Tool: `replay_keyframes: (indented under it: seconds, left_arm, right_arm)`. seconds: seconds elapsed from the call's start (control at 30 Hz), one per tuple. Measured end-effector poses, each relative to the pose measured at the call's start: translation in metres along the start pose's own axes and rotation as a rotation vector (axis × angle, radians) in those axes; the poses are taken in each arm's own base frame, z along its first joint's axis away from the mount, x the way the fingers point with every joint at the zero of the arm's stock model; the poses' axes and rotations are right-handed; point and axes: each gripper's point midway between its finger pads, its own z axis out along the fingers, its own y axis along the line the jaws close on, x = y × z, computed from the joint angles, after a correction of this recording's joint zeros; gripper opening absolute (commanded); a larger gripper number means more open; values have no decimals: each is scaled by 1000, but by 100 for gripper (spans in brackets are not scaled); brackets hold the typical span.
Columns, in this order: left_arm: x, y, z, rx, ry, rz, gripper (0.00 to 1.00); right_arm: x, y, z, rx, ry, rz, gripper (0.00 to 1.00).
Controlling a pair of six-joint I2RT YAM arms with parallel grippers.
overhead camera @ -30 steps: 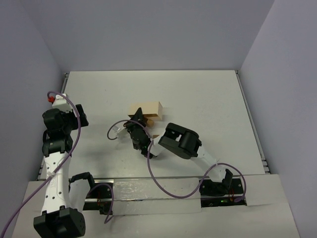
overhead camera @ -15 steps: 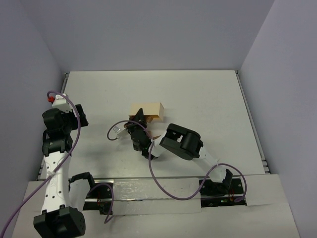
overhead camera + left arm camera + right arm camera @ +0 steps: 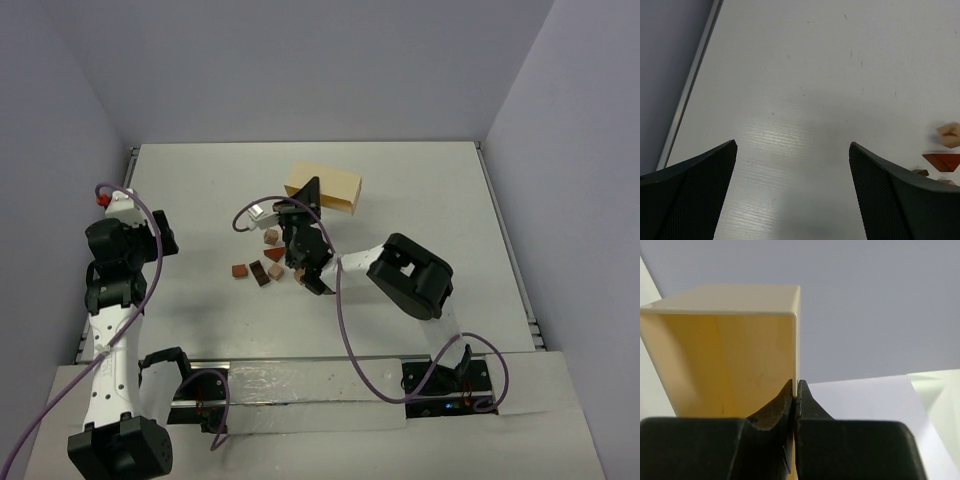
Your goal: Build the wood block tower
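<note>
Since a second ago: right arm (image 3: 410, 278) is stretching farther out, elbow now sitting more to the right. The right gripper (image 3: 796, 390), pinched onto one wall of the pale box (image 3: 325, 187), is carrying it away toward the far side of the table (image 3: 430, 200). Where the box was sitting, small wooden blocks (image 3: 262, 262) are now lying scattered in the open: tan, reddish-brown, dark brown
</note>
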Motion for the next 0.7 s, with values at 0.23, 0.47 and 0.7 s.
replay_keyframes:
  seconds: [0.23, 0.47, 0.7]
  left_arm:
    - [0, 0, 0, 1, 1, 0, 99]
    - [1, -4, 0, 22, 3, 1, 99]
    - [1, -8, 0, 43, 4, 1, 99]
  right_arm:
    - [-3, 1, -6, -8, -2, 7, 0]
    - [16, 19, -16, -54, 75, 133, 0]
    - [32, 19, -20, -239, 120, 473, 0]
